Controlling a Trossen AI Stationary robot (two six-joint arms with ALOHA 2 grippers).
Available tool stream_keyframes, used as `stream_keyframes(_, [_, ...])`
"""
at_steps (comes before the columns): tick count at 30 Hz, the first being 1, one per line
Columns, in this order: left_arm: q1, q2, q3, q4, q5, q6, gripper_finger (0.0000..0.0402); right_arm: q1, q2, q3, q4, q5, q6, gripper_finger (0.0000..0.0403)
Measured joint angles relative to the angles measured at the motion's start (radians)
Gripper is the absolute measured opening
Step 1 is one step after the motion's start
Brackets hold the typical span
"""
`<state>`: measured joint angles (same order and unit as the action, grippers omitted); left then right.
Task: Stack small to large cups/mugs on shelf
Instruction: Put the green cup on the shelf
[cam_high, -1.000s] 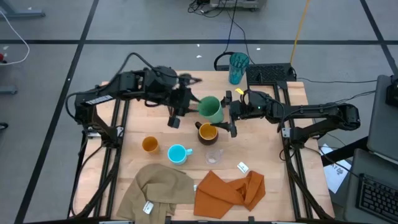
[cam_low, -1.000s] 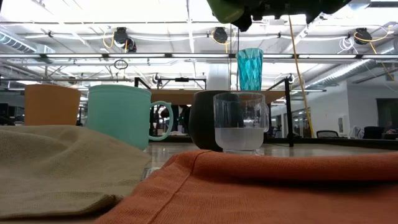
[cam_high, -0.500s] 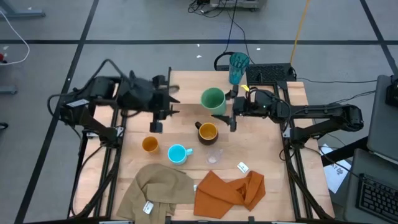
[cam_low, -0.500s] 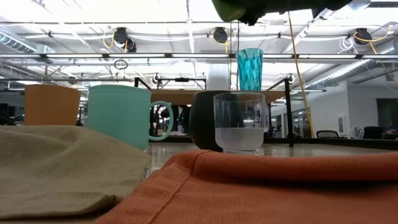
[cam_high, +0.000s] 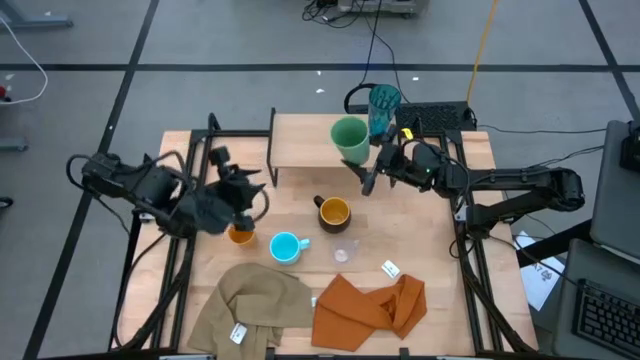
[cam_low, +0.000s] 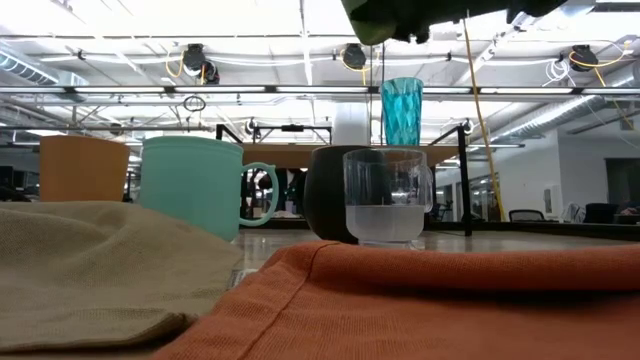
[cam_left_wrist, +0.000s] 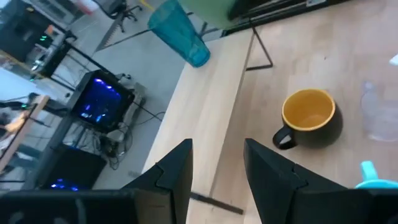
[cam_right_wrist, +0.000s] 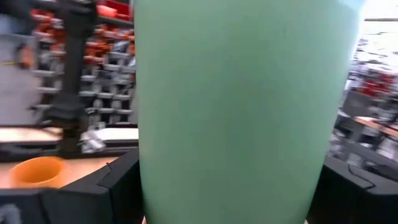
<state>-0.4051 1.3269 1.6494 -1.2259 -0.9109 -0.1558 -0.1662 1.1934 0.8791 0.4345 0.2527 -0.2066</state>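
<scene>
right tool: the right tool (cam_high: 366, 166) has the green cup (cam_high: 349, 138) clasped between its fingers, held up in the air over the right part of the shelf (cam_high: 300, 142); in the right wrist view the cup (cam_right_wrist: 242, 106) fills the space between the two dark fingers (cam_right_wrist: 118, 186)
left tool: the left tool (cam_high: 243, 200) holds nothing, its fingers (cam_left_wrist: 177, 174) standing partly apart; it hangs over the left-middle of the tabletop (cam_high: 440, 260), just above the small orange cup (cam_high: 240, 234)
shelf: light-wood board on black legs along the far edge of the tabletop
teal tumbler: the teal tumbler (cam_high: 382, 108) stands upright at the right end of the shelf, just beside the lifted green cup; it also shows in the low view (cam_low: 401, 110) and the left wrist view (cam_left_wrist: 180, 31)
black mug: the black mug (cam_high: 333, 213) with a yellow-orange inside stands on the tabletop near its middle, in front of the shelf, handle toward the left (cam_left_wrist: 309, 118)
light blue mug: the light blue mug (cam_high: 286, 246) sits nearer the front edge than the black mug, handle pointing right, between the small orange cup and the small clear cup (cam_high: 343, 250)
small clear cup: upright, in front of the black mug (cam_low: 386, 196)
cloths: a tan cloth (cam_high: 255, 300) and an orange cloth (cam_high: 372, 305) lie crumpled along the front edge of the tabletop, side by side
</scene>
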Motion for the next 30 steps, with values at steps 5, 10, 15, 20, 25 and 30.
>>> stream_keyframes(5, [-0.063,-0.049,-0.137,0.002,-0.107,-0.143,0.0143,0.029,0.000,0.000,0.027,0.092,-0.011,0.0307])
stream_keyframes(10, [-0.103,-0.079,-0.244,0.002,-0.159,-0.250,0.0143,0.057,0.055,-0.002,0.141,0.192,-0.040,0.0307])
stream_keyframes(15, [-0.128,-0.093,-0.301,0.003,-0.192,-0.319,0.0143,0.057,0.156,-0.002,0.298,0.247,-0.045,0.0307])
stream_keyframes(20, [-0.146,-0.092,-0.328,0.004,-0.192,-0.366,0.0143,0.049,0.255,-0.002,0.454,0.420,-0.122,0.0307])
stream_keyframes(25, [-0.165,-0.092,-0.347,0.004,-0.191,-0.395,0.0143,0.024,0.313,-0.003,0.567,0.438,-0.110,0.0307])
stream_keyframes(30, [-0.169,-0.092,-0.367,0.002,-0.190,-0.417,0.0143,-0.005,0.349,-0.003,0.575,0.460,-0.035,0.0307])
